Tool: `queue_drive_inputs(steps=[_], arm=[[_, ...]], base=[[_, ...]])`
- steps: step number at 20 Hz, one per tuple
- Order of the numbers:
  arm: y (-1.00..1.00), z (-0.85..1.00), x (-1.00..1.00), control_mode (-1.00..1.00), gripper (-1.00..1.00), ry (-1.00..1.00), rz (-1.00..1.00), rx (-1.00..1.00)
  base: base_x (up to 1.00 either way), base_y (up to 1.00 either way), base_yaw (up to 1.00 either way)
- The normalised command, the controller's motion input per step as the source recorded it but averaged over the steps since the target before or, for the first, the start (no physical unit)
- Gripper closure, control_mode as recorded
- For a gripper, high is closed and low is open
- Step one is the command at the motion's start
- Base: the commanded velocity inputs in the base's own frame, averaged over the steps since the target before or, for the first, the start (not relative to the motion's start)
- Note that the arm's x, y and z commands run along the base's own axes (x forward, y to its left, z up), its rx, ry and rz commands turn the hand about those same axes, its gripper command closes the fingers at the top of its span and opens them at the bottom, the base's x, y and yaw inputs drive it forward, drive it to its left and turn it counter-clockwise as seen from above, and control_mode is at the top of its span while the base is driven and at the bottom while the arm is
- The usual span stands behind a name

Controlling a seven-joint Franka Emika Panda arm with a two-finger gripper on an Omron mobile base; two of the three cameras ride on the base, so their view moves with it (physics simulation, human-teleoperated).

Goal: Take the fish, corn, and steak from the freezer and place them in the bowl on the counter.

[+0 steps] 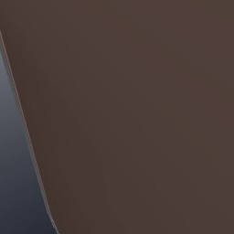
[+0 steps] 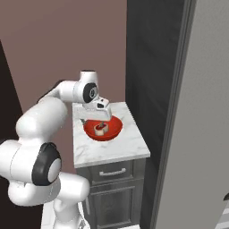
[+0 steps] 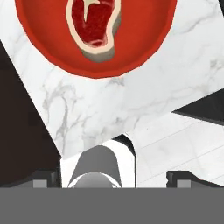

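Now we're hovering the gripper (image 2: 103, 121), fingers spread and empty, over the glossy red bowl (image 2: 114, 129) (marbled raw steak (image 3: 92, 26) inside); lifting straight up avoids clipping its rim.

We are seeing even, soft rendered light with no glare. The left base view is showing a flat brown surface (image 1: 137, 114), perhaps too close to resolve. The bowl (image 2: 114, 129) is casting no visible shadow on the counter (image 2: 116, 150). The steak (image 3: 94, 26) is looking sharp, edges slightly pixelated.
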Motion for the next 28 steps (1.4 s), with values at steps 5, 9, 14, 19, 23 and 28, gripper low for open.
queue_drive_inputs(steps=[5, 9, 14, 19, 23, 28], arm=[[0.17, 0.61, -1.00, -1.00, -1.00, -0.19, -0.04, 0.11], [0.31, 0.07, -0.89, -1.00, -1.00, -0.14, 0.00, 0.00], [0.03, 0.00, -0.43, -1.00, -1.00, 0.00, 0.00, -0.03], [0.01, -0.02, -0.01, -1.00, -1.00, 0.00, 0.01, -0.02], [0.00, 0.00, 0.00, -1.00, -1.00, 0.00, 0.00, 0.00], [0.00, 0.00, 0.00, -1.00, -1.00, 0.00, 0.00, 0.00]], base=[[0.00, 0.00, 0.00], [0.00, 0.00, 0.00], [0.00, 0.00, 0.00], [0.00, 0.00, 0.00], [0.00, 0.00, 0.00], [0.00, 0.00, 0.00]])
